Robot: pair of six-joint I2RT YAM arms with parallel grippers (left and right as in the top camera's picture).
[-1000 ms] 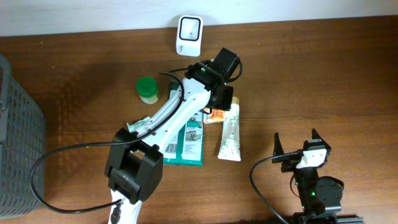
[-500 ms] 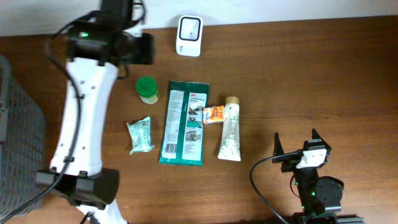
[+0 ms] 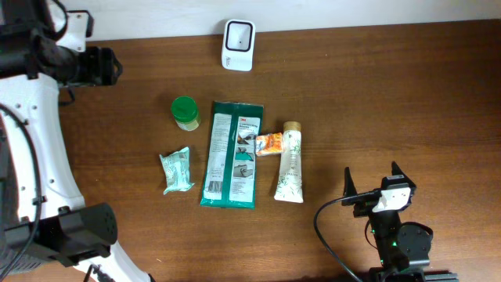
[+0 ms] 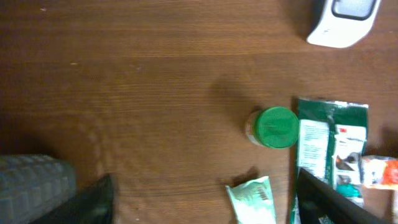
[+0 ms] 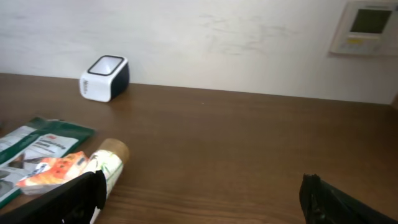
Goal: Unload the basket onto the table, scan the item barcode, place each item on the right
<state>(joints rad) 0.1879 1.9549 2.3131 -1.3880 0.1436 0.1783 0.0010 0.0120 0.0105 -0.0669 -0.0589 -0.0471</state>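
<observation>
Hanging over the rear left corner of the bench (image 3: 407, 94), the left gripper (image 4: 205, 180) has its jaws wide apart with nothing between them. Below it in the left wrist view lies bare wood, with the rim of a grey basket (image 4: 31, 186) at the left edge.

The scanner (image 3: 238, 35) stands at the back edge against the wall (image 5: 205, 37), apart from everything else. No item is held: all lie in a cluster at mid-bench.
- The green wipes pack (image 3: 232, 154) lies flat, its long sides running front to back.
- The green-lidded jar (image 3: 185, 112) stands upright just beside the pack's rear left corner.
- The small teal packet (image 3: 176, 170) lies near its left edge.
- The orange sachet (image 3: 272, 143) sits at its right edge, touching the tube (image 3: 290, 162), whose cap points toward the wall.

Bare wood stretches across the whole right half, from the tube to the right edge and back to the wall. The right gripper (image 5: 202, 183) sits low at the front right, jaws fully apart and empty, well apart from the tube, with a black cable (image 3: 325, 231) looping beside it.
</observation>
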